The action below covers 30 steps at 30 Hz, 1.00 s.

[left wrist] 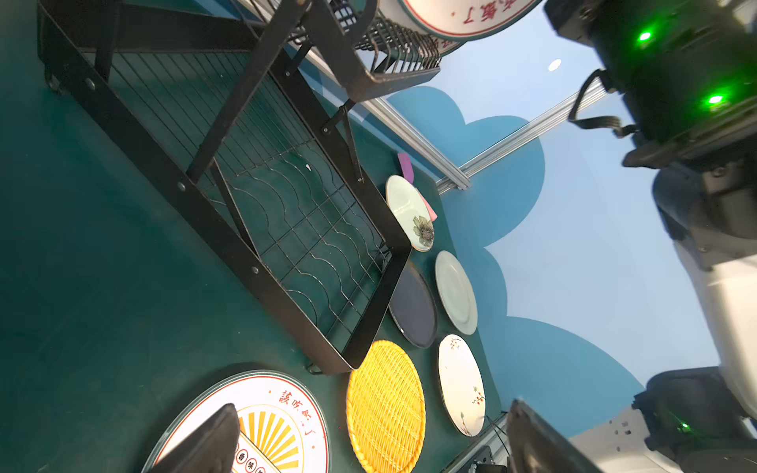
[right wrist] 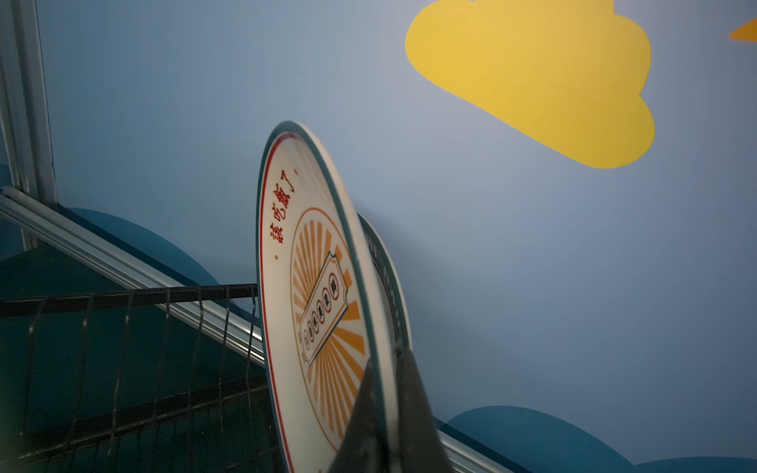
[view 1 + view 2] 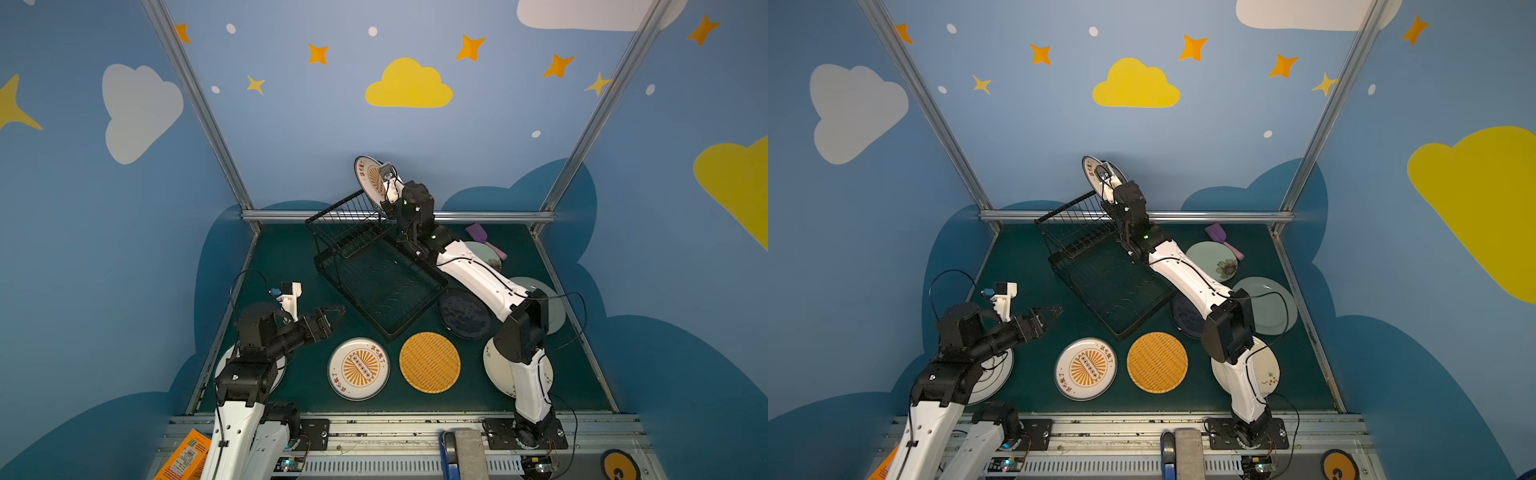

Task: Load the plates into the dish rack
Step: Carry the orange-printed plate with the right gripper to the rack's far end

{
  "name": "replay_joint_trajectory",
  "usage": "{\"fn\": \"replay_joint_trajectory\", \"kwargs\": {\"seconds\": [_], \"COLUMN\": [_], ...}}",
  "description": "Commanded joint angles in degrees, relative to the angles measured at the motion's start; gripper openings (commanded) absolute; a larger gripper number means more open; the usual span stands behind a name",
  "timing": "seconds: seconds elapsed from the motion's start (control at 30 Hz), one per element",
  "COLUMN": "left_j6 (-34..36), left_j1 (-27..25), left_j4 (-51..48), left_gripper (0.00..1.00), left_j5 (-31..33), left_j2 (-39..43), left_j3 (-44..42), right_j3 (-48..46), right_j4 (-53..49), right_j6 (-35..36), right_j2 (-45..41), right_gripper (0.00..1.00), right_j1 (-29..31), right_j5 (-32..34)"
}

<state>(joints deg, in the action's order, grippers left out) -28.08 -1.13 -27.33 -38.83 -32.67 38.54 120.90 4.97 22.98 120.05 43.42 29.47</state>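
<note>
My right gripper [image 2: 384, 358] is shut on the rim of a white plate with an orange sunburst [image 2: 311, 286] [image 3: 368, 176], held on edge over the upper tier of the black dish rack [image 3: 374, 266]. Another plate [image 2: 391, 278] stands just behind it. My left gripper [image 3: 336, 313] [image 1: 368, 442] hangs open and empty left of the rack. Flat on the table lie a second sunburst plate [image 3: 358, 368], an orange woven plate [image 3: 429, 361], a dark navy plate [image 3: 463, 313], a cream floral plate [image 3: 1264, 365] and two pale green plates [image 3: 1273, 309] [image 3: 1210, 259].
A white ringed plate [image 3: 994, 374] lies under my left arm. A purple-and-pink spatula [image 3: 478, 233] lies at the back right beside the flowered green plate. My right arm stretches over the rack's back right edge. An orange box [image 3: 183, 457] sits off the table's front left.
</note>
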Motion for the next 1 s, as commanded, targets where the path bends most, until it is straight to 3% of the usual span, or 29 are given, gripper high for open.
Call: {"fn": "replay_joint_trajectory", "kwargs": {"seconds": [0.0, 0.97], "left_j6": [0.0, -0.3], "left_j1": [0.5, 0.9], "left_j4": [1.8, 2.5], "left_gripper": [1.00, 1.00], "left_j5": [-1.1, -1.7], "left_j2": [0.6, 1.4], "left_j3": [-0.5, -0.8], "right_j3": [2.5, 4.2], "right_j4": [2.8, -0.3], "right_j6": [-0.3, -1.5], "right_j2": [-0.2, 3.6], "right_gripper": [0.00, 0.00], "right_j1": [-0.4, -1.0], "right_j5": [0.1, 0.0]}}
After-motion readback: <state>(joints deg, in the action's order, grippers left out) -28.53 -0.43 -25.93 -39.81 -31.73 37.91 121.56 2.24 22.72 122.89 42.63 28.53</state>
